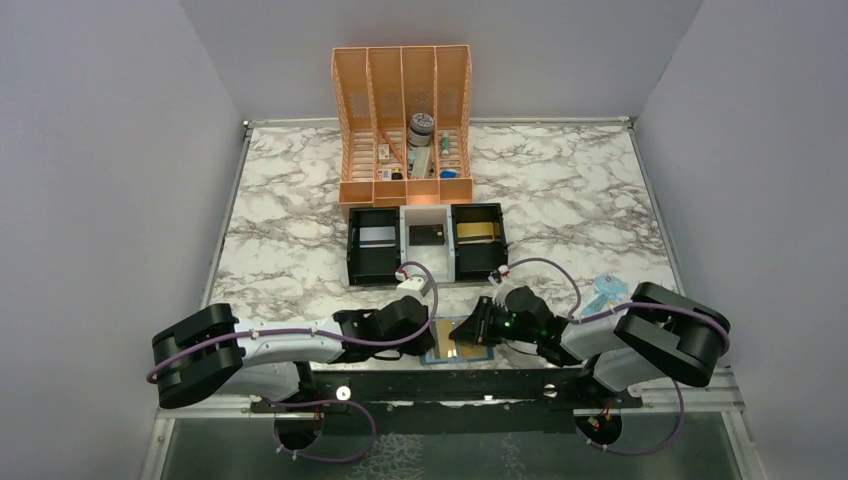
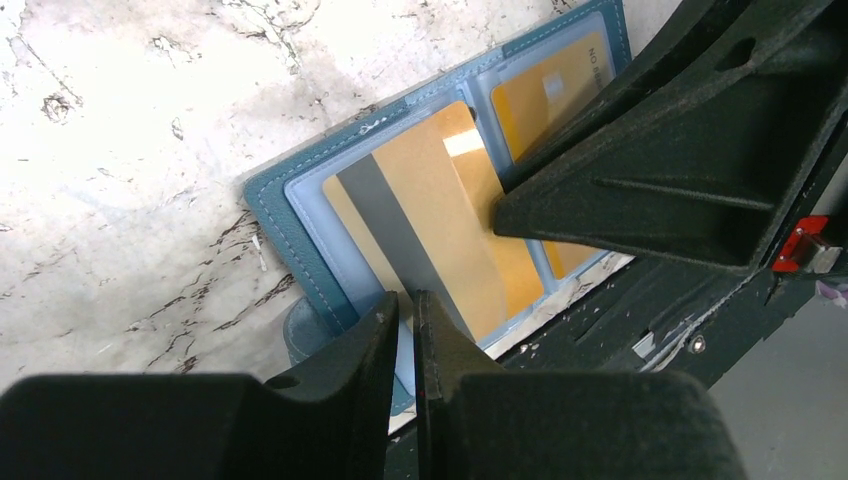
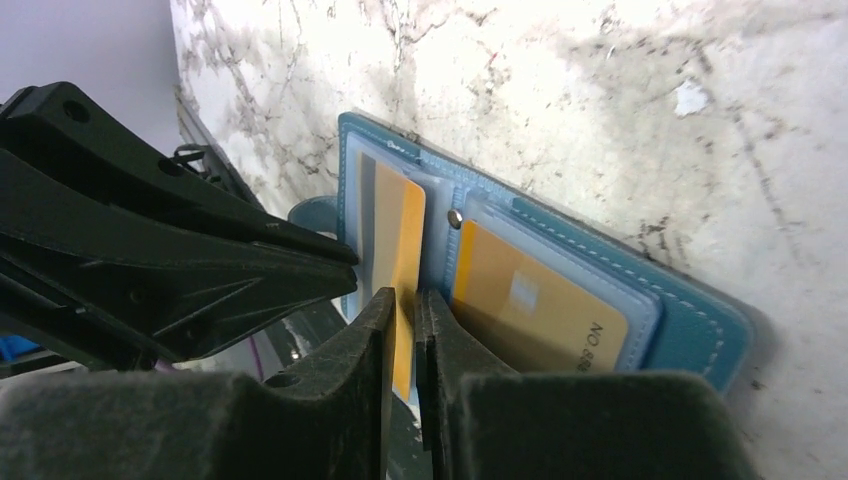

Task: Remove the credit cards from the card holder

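Gold-tan credit card pokes partly out of open card holder, 6 o'clock edge of surface. Jaws of right gripper close in on the card to draw it; left gripper jaws press down on holder, presumably anchoring.

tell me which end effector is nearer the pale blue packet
Right. The right end effector, at the card holder, lies left of the packet; the left end effector is farther left.
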Available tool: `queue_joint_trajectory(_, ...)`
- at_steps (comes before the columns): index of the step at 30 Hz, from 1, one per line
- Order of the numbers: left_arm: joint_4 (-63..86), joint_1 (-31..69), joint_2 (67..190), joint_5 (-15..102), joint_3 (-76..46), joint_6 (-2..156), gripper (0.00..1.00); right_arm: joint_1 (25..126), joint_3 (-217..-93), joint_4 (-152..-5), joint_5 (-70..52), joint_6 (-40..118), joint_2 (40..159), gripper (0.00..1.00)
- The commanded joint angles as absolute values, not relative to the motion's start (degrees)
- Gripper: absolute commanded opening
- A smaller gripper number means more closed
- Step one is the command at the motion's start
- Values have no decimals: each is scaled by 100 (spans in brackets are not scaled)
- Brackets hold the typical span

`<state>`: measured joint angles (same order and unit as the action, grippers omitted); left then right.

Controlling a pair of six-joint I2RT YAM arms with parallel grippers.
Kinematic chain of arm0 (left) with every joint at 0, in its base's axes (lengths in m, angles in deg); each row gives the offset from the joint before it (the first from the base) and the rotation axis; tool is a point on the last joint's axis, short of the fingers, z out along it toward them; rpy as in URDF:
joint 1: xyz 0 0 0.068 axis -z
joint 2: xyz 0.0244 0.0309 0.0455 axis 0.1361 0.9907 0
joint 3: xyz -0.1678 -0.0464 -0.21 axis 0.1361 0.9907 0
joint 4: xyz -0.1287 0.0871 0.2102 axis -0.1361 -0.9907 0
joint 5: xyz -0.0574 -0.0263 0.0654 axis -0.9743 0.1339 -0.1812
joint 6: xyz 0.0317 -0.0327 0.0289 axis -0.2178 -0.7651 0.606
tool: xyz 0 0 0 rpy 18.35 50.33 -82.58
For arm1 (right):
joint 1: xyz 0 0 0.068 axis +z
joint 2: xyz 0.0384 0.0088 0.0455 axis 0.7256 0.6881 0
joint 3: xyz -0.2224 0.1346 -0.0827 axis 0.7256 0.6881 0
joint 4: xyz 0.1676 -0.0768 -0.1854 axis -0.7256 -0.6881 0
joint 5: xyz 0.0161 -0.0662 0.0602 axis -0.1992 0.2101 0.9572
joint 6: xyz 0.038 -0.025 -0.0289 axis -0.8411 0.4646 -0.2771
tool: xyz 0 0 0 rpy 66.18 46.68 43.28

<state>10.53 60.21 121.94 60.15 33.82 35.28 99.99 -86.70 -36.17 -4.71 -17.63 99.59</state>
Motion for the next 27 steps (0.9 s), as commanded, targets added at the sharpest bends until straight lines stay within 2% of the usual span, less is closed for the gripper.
queue_joint_trajectory(1,969,6069,12164,6244,3383,3487,14,10027,-8784,-3424,-62,-1896,10142,15)
queue_joint_trajectory(6,971,6070,12135,6281,3399,3465,14,10026,-8954,-3553,122,-1587,10226,14)
queue_joint_trajectory(10,969,6065,12119,6296,3396,3470,14,10030,-8845,-3524,-22,-1558,10021,2)
queue_joint_trajectory(12,961,6065,12093,6302,3426,3459,14,10023,-8814,-3743,-173,-1447,9785,1)
queue_joint_trajectory(20,942,6066,12035,6339,3502,3395,14,9875,-8802,-4707,-293,-1022,9008,2)
queue_joint_trajectory(27,951,6072,12155,6281,3377,3465,14,9870,-9143,-4655,348,-879,9459,15)
